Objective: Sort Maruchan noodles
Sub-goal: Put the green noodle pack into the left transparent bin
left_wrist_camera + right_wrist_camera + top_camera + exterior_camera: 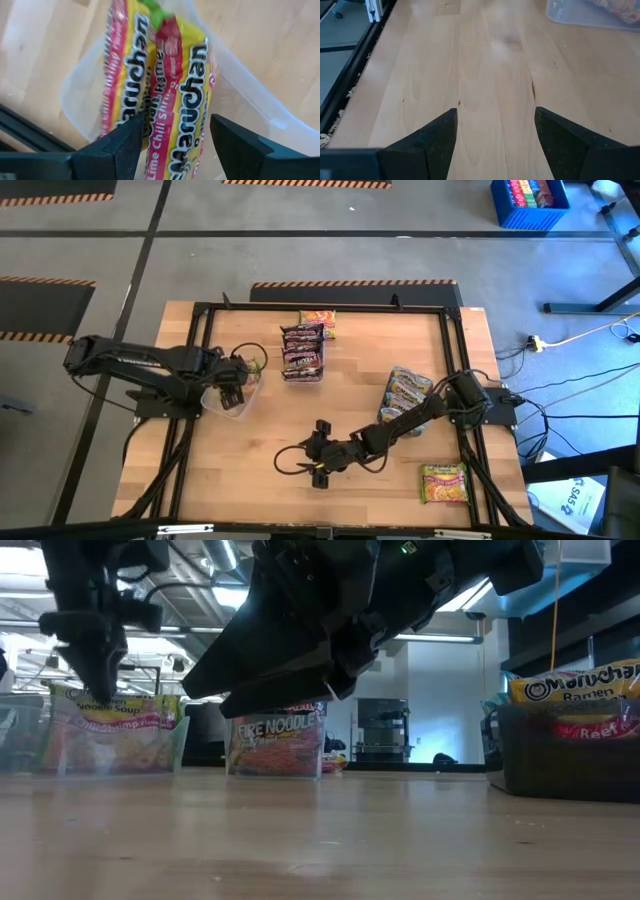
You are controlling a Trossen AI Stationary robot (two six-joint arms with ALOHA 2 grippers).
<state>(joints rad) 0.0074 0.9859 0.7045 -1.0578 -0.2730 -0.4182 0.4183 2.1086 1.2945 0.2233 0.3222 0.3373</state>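
- Left pincer (pixel 172 137): I see it released, fingers spread, directly over the clear bin (pixel 250 105) at the table's (pixel 330 415) left side.
- Lime chili shrimp packets (pixel 175 95): standing in that bin, just beyond and between the fingers, apparently ungripped.
- Risk, as I judge it: withdrawing askew could snag a packet or tip the light bin.
- Right pincer (pixel 495 135): released, low over bare table, holding nothing.

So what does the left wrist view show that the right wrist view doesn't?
Only the left wrist view: yellow Lime Chili Shrimp packets standing in a clear bin, with the open left claw above them, holding nothing. Only the right wrist view: the open right claw over bare wood, and the corner of another bin. Both show the wooden table and dark fingers spread apart.
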